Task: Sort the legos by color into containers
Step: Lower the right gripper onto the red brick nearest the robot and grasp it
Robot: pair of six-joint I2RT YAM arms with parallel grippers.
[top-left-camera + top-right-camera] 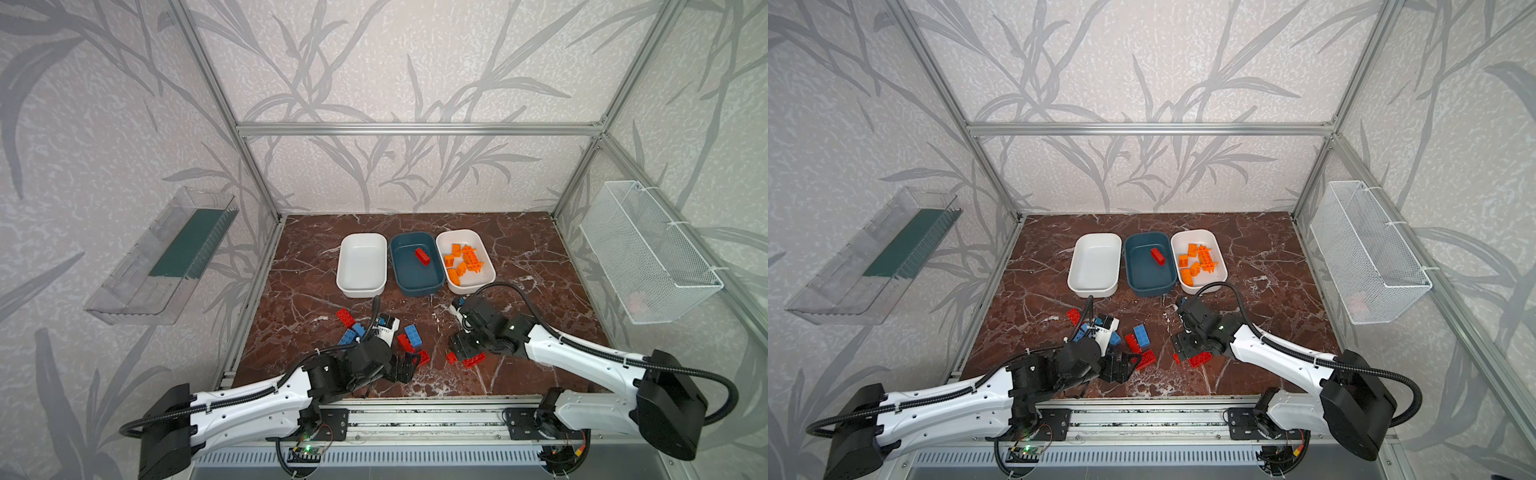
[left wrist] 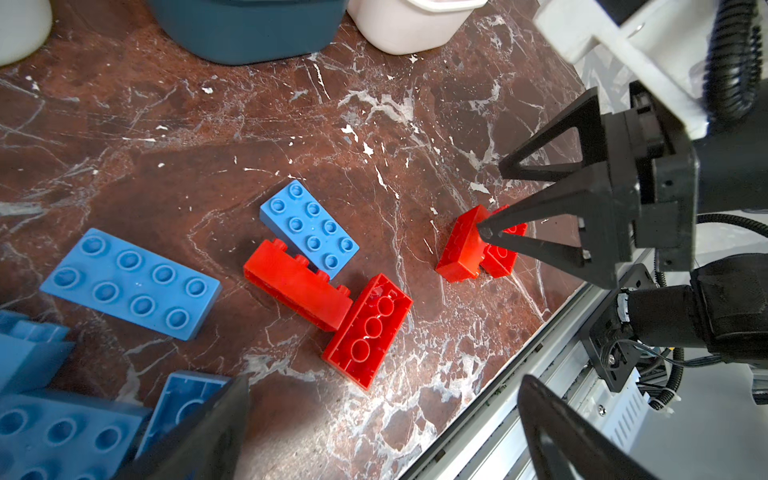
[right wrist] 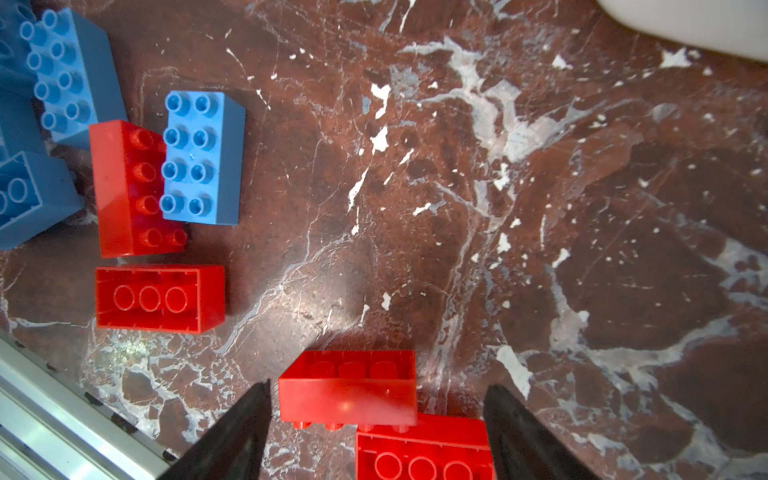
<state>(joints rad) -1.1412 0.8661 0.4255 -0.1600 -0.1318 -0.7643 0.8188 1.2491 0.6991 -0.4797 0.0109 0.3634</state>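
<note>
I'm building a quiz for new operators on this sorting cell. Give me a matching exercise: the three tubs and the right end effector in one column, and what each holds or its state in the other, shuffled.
Column one
1. left white tub
2. teal tub
3. right white tub
4. right end effector

Column two
A. orange bricks inside
B. open, straddling a loose red brick
C. empty
D. a lone red brick inside

Pairs: 1-C, 2-D, 3-A, 4-B
</note>
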